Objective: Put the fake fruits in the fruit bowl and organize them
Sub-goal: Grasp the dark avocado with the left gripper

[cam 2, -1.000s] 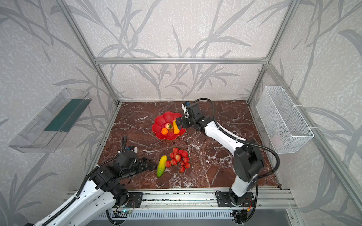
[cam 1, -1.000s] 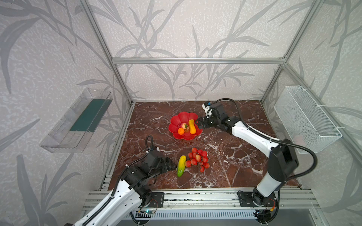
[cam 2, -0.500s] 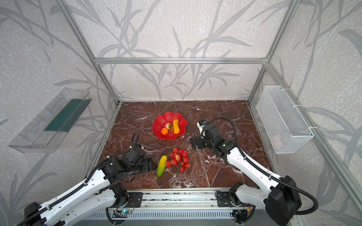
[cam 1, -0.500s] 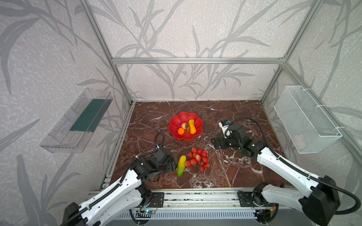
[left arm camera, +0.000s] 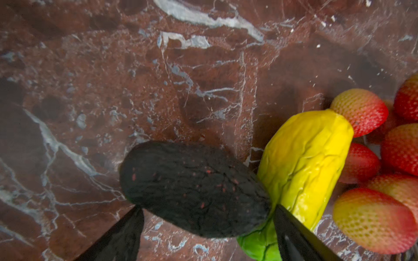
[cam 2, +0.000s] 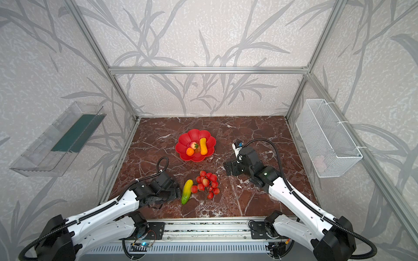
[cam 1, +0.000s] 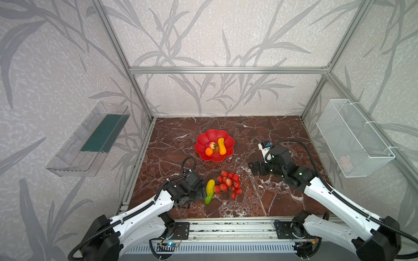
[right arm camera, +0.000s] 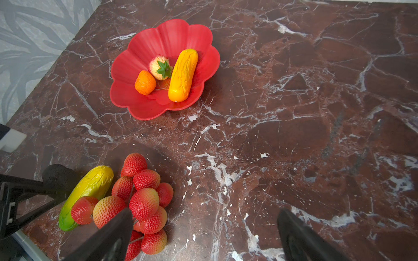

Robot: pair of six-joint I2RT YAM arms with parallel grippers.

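The red fruit bowl holds a yellow-orange elongated fruit, a small orange and a pale red fruit with a green leaf. Nearer the front lie the yellow-green mango and, touching it, the red berry cluster. My left gripper is open just left of the mango, with the dark avocado on the table between its jaws. My right gripper hovers open and empty, right of the cluster.
A clear plastic tray hangs on the left wall and a white wire basket on the right wall. An aluminium rail runs along the table's front edge.
My right arm pulled back from the bowl to the front right, beside the berry cluster. My left gripper moved down at the mango's left side and its jaws widened.
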